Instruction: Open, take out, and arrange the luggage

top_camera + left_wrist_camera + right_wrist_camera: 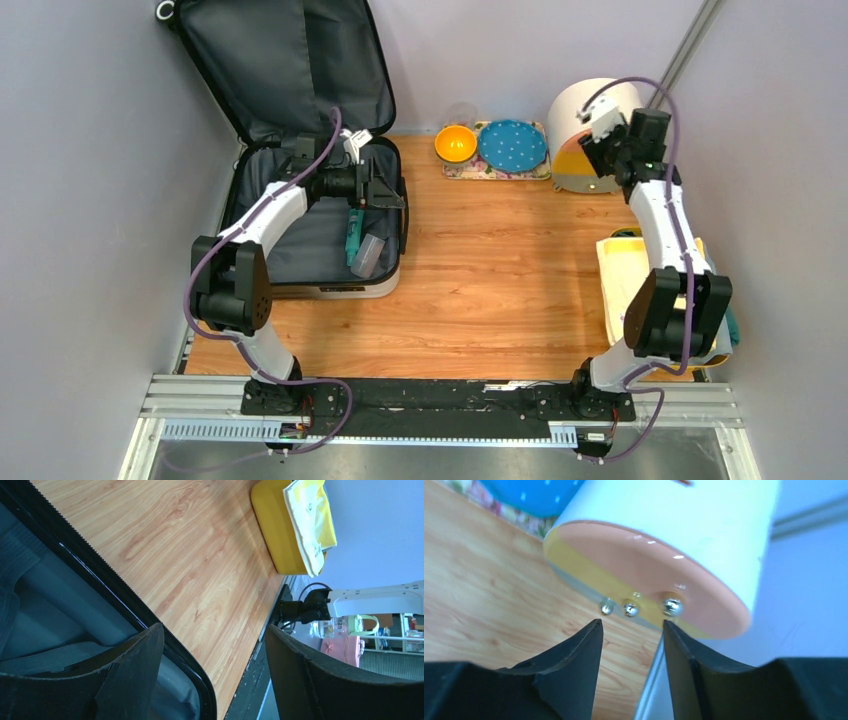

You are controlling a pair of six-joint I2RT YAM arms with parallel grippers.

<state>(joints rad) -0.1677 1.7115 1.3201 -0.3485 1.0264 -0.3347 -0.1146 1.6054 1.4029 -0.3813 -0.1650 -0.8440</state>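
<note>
The luggage (300, 250) lies open at the table's left, its dark-lined lid (285, 65) leaning on the back wall. A teal item (353, 236) and a grey item (368, 257) rest inside along the right wall. My left gripper (390, 190) hovers over the case's right rim (150, 612), open with nothing between its fingers (214, 626). My right gripper (598, 150) is at the back right, open just in front of the round cream-and-orange drawer box (649, 565). Its fingertips (633, 622) sit just short of the silver knobs (630, 609) and hold nothing.
An orange bowl (455, 143) and a blue dotted plate (512, 145) sit on a floral mat at the back. A yellow bin (625, 285) with a yellow cloth (310, 522) stands at the right edge under my right arm. Grey walls close in on both sides.
</note>
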